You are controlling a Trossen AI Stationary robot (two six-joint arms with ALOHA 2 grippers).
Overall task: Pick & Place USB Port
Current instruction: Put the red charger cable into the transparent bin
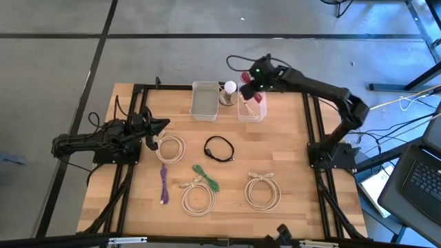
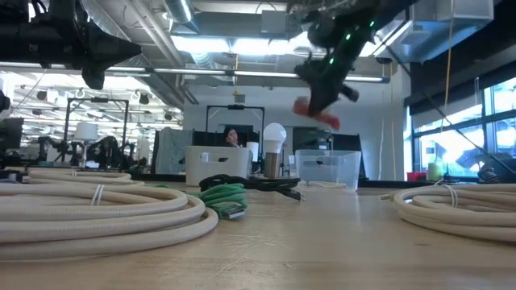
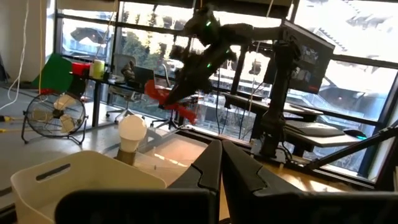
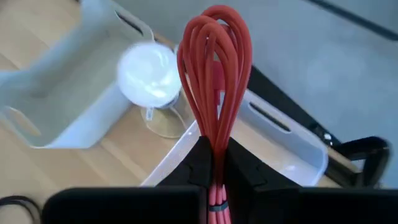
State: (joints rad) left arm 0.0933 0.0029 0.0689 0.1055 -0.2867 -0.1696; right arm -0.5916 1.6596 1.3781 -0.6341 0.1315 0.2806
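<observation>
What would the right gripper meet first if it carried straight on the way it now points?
Probably the clear bin: the right gripper, shut on the red cable, points down at it beside the light bulb. The cable's loop would touch first, though depth is unclear.

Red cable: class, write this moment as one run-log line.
right gripper shut on red cable | above clear bin | left gripper shut, waiting

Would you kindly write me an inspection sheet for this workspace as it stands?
Surface: wooden table, bare patches.
Job's things: red cable held above clear bin; white bin beside it.
Clutter: bulb between the bins.
Grippers: right gripper shut on red cable; left gripper shut, holding nothing, at table's left.
Cables: three cream coils, black, green, purple.
Surroundings: laptop, fan, a person.
</observation>
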